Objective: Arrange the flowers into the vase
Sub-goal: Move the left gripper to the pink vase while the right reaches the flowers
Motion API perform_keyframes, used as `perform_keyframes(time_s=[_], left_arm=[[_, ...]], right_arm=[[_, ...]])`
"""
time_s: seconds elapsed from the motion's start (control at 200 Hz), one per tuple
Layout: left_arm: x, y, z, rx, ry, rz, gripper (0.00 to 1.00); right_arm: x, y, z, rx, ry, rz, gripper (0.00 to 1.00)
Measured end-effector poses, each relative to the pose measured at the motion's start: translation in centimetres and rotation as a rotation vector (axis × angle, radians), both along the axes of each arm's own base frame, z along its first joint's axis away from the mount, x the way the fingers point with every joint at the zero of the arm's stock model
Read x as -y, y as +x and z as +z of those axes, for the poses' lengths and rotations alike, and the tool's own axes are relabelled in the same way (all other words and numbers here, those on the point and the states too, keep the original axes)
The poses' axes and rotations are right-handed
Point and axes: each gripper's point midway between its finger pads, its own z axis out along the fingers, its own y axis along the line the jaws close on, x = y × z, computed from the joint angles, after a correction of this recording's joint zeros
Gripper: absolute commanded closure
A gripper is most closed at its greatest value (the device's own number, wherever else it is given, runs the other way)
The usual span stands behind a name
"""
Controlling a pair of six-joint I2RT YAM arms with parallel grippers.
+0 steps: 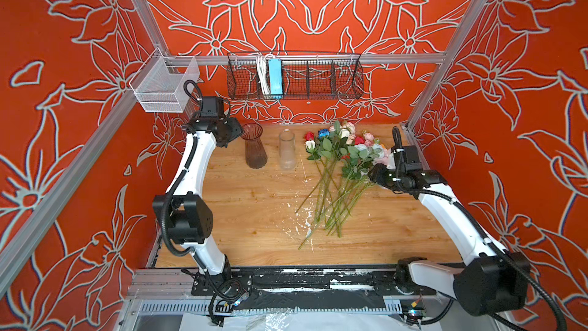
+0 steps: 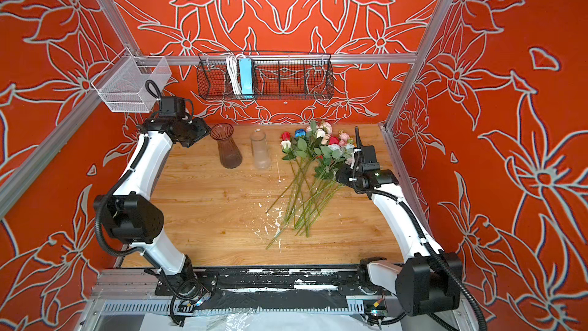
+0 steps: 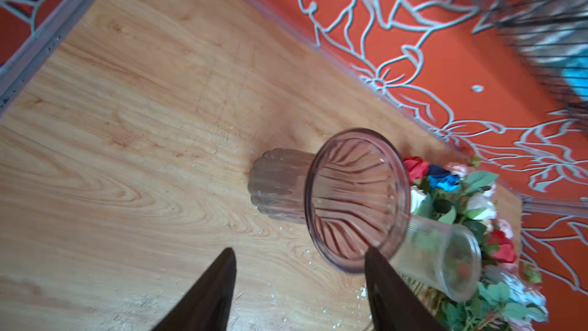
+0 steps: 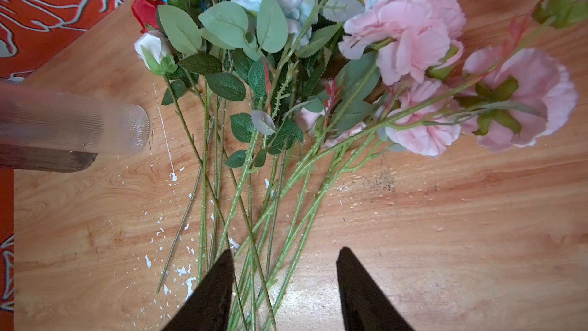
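The flowers (image 1: 337, 154) (image 2: 313, 154) lie in a heap on the right half of the wooden table, heads toward the back wall, green stems fanned toward the front. A pink-brown fluted vase (image 1: 254, 148) (image 2: 229, 151) stands upright at back left. My left gripper (image 3: 300, 249) (image 1: 234, 133) is open beside the vase's rim (image 3: 356, 199) and holds nothing. In a top view it sits just left of the vase. My right gripper (image 4: 285, 251) (image 1: 374, 173) is open above the stems (image 4: 254, 205), none of which pass between its fingers.
A clear ribbed glass vase (image 1: 287, 151) (image 4: 79, 122) stands between the fluted vase and the flowers. A black wire basket (image 1: 294, 79) and a white mesh basket (image 1: 165, 85) hang on the back rail. White flecks (image 1: 305, 218) dot the table (image 1: 248, 211).
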Motion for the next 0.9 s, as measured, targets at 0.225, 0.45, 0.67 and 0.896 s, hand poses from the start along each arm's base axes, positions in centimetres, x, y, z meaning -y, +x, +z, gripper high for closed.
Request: perform_keyframes(time_s=[0.225, 0.45, 0.67, 0.896], left_arm=[[0.4, 2.0, -2.3, -0.092, -0.022, -0.035, 0.38], [0.8, 3.1, -4.9, -0.161, -0.048, -0.056, 0.45], [1.0, 3.2, -6.2, -0.198, -0.057, -0.071, 0.54], [1.3, 3.0, -6.0, -0.2, -0.058, -0.101, 0.73]], right_arm=[[0.0, -0.1, 0.1, 0.003, -0.002, 0.008, 0.46], [-0.1, -0.3, 0.5, 0.013, 0.001, 0.009, 0.46], [0.0, -0.9, 0.5, 0.02, 0.002, 0.009, 0.47], [0.1, -1.7, 1.4, 0.039, 0.003, 0.008, 0.48]])
